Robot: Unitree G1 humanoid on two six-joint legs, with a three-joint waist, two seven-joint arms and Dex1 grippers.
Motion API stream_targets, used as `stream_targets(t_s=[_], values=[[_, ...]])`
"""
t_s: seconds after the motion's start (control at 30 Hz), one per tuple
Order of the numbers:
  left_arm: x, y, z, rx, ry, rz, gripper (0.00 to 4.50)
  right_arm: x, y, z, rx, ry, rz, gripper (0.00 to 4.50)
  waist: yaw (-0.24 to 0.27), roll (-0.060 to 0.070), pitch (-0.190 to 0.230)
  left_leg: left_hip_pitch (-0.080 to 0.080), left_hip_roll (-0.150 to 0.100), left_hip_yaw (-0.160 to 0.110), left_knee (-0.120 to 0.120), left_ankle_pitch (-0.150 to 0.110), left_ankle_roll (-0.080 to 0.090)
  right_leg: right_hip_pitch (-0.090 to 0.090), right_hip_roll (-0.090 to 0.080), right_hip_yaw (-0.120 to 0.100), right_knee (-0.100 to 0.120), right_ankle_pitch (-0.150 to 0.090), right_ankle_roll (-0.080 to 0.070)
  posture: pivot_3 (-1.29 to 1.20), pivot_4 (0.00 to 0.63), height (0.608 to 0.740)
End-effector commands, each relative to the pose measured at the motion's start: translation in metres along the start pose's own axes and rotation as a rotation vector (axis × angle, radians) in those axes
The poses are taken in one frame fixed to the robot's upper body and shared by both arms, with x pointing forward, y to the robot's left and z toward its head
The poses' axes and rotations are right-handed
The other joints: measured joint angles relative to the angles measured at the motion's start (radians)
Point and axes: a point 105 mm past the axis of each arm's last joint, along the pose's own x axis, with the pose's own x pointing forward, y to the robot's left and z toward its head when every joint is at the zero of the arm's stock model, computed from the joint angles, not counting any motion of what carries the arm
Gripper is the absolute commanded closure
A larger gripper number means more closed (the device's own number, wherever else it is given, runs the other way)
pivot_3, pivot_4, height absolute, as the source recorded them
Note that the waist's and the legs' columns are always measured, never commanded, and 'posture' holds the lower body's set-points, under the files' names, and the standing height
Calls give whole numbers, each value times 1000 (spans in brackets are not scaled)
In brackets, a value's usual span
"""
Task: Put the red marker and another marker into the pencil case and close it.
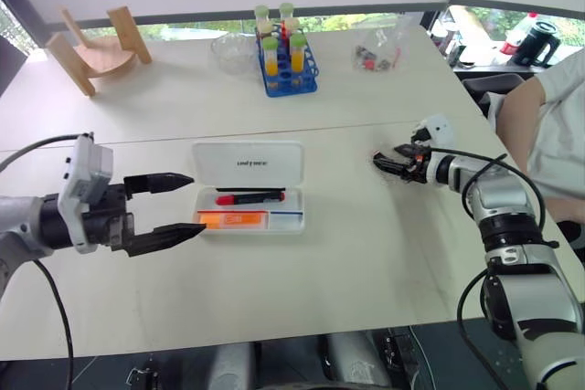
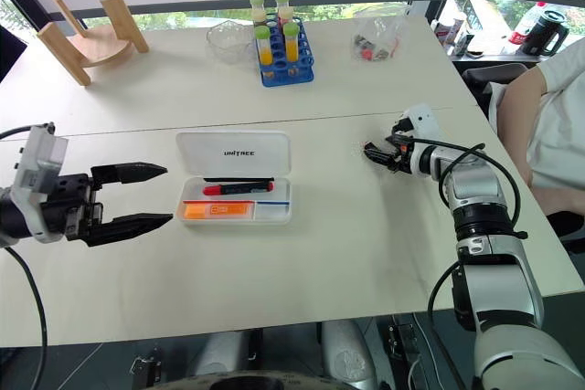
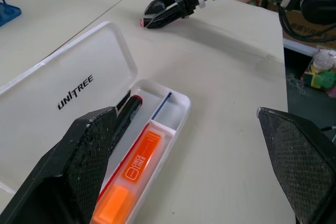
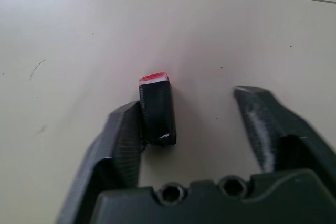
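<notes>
While the pencil case (image 1: 249, 186) lies open, red marker (image 1: 249, 198), orange highlighter (image 1: 231, 219) inside, left tool (image 1: 174, 208) spread wide, right tool (image 4: 202, 129) part-open.

Head pair looks down on the table (image 1: 366, 262); wrist cameras sit close.

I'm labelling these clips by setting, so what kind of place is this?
Probably a lab or office test room: a rack of test tubes by the window, wide pale tables pushed together, and a white pencil case laid out for the robot. A seated person's arm shows at the side.
</notes>
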Motion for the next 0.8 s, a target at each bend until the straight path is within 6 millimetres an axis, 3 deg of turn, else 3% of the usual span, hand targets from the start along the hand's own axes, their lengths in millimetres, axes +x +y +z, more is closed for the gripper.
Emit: stream_targets(t_s=[0.03,0.1,0.13,0.23,0.37,0.47,0.6,0.8], values=[[-3,0,7,34,4,16,95,2,16,7,-20,-14,69,3309,1,0,0,0,0,0,0,0,0,0,0,0,0,0,0,0,150,740],[-3,2,7,32,3,17,95,-1,20,17,-51,-33,82,4353,1,0,0,0,0,0,0,0,0,0,0,0,0,0,0,0,150,740],[-3,3,7,31,3,16,95,-4,23,24,-85,-46,93,4477,1,0,0,0,0,0,0,0,0,0,0,0,0,0,0,0,150,740],[-2,4,7,32,3,14,95,-14,45,50,-143,-97,196,4477,2,1,1,0,0,0,0,0,0,0,0,0,0,0,0,0,150,740],[-1,5,8,28,5,2,95,-42,108,71,-277,-129,528,4477,5,2,1,-1,0,-1,0,0,0,0,0,-1,0,0,0,0,150,740],[-1,4,8,27,7,-4,95,-48,140,69,-370,-102,670,4477,9,1,1,-1,0,-3,-1,0,0,0,0,-2,-1,0,0,0,150,740],[1,2,7,27,6,-8,95,-33,170,62,-401,-79,756,4477,9,1,1,-1,0,-3,1,0,0,1,0,-2,0,0,0,0,150,740],[0,-4,5,23,11,-1,95,-10,191,35,-438,15,793,4477,18,1,1,-2,0,-4,1,0,0,0,0,-2,0,0,0,0,150,740]])
